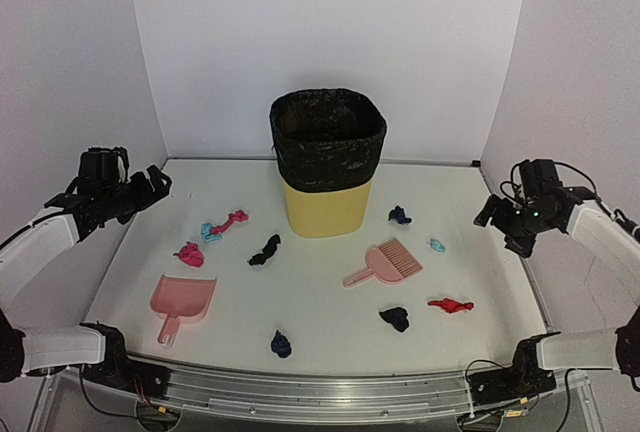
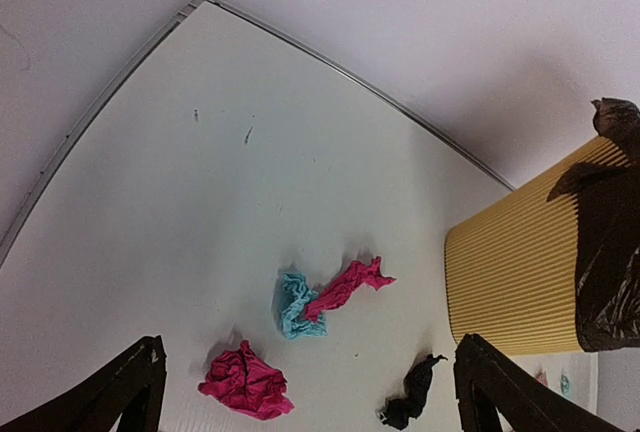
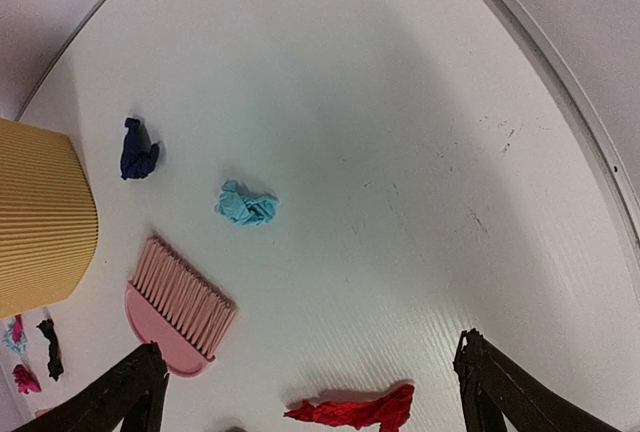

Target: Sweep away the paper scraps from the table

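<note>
Two white arms are being held raised at opposite sides of the large flat white tabletop [image 1: 330, 297], elbows bent and wrists tilted inward and down; nothing is being gripped by either. The left gripper [image 1: 153, 188] is being carried above the table's left edge, and in the left wrist view its dark fingers [image 2: 128, 384] are being shown spread wide apart. The right gripper [image 1: 500, 227] is being carried above the right edge, its own fingers [image 3: 500, 384] likewise standing wide apart.

Nine small crumpled paper scraps [image 2: 245, 382] are being seen scattered on the table around a ribbed yellow bin [image 1: 325, 207] lined with a black bag. On the left, a pink scrap [image 1: 189, 254], a light blue scrap [image 1: 210, 232] touching a twisted pink-red scrap [image 1: 232, 219], and a black scrap [image 1: 265, 249] are lying near a pink plastic dustpan [image 1: 182, 300]. A navy scrap [image 1: 281, 343] is lying near the metal front rail [image 1: 330, 392]. On the right, a pink hand brush [image 1: 385, 262] is lying between the bin and a second black scrap [image 1: 395, 318], with a red twisted scrap [image 1: 451, 304], a second light blue scrap [image 1: 437, 245] and a second navy scrap [image 1: 400, 215] around it.
</note>
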Tool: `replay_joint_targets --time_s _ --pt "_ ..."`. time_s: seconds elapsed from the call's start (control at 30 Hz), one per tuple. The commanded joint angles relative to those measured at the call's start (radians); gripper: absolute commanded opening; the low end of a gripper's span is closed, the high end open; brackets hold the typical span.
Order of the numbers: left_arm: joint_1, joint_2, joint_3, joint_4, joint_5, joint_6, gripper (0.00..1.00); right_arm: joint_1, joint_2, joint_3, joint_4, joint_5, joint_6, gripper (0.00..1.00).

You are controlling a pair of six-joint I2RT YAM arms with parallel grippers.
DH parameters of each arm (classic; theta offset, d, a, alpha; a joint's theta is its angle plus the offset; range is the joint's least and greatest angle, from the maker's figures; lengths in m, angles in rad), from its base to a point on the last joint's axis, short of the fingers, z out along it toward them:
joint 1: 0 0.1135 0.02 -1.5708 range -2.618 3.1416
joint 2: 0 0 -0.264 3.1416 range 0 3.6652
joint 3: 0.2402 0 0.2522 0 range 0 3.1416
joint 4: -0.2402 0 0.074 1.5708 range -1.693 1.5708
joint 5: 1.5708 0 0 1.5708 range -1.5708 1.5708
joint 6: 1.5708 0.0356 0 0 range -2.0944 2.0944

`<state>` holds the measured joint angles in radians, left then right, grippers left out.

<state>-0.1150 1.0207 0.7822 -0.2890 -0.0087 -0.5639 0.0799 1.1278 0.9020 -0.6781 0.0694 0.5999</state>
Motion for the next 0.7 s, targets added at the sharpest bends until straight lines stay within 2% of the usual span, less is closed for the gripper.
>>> replay_joint_targets --time_s 0.0,0.1,0.17,0.27,0.33,0.5,0.67 --pt "-0.016 0.001 0.014 0.029 0.148 0.07 1.0 0.003 -0.02 -0.004 -0.013 -0.165 0.014 0.98" --pt "-0.07 -0.006 0.001 0.03 0.151 0.097 1.0 0.012 0.025 0.007 -0.016 -0.241 0.045 0.98" --pt "-0.112 -0.001 -0.006 0.028 0.105 0.097 1.0 0.091 0.082 0.041 -0.041 -0.229 0.067 0.98" --pt "-0.149 0.019 -0.014 0.04 0.08 0.084 1.0 0.373 0.23 0.153 -0.12 -0.012 0.114 0.98" --pt "-0.154 0.022 -0.025 0.058 0.077 0.075 1.0 0.497 0.361 0.234 -0.128 0.023 0.183 0.98" --pt "-0.159 0.018 -0.018 0.042 0.019 0.072 1.0 0.7 0.626 0.432 -0.131 0.154 0.37 0.98" --pt "-0.16 -0.012 -0.008 0.004 0.027 0.036 1.0 0.839 0.744 0.534 -0.137 0.364 0.582 0.98"
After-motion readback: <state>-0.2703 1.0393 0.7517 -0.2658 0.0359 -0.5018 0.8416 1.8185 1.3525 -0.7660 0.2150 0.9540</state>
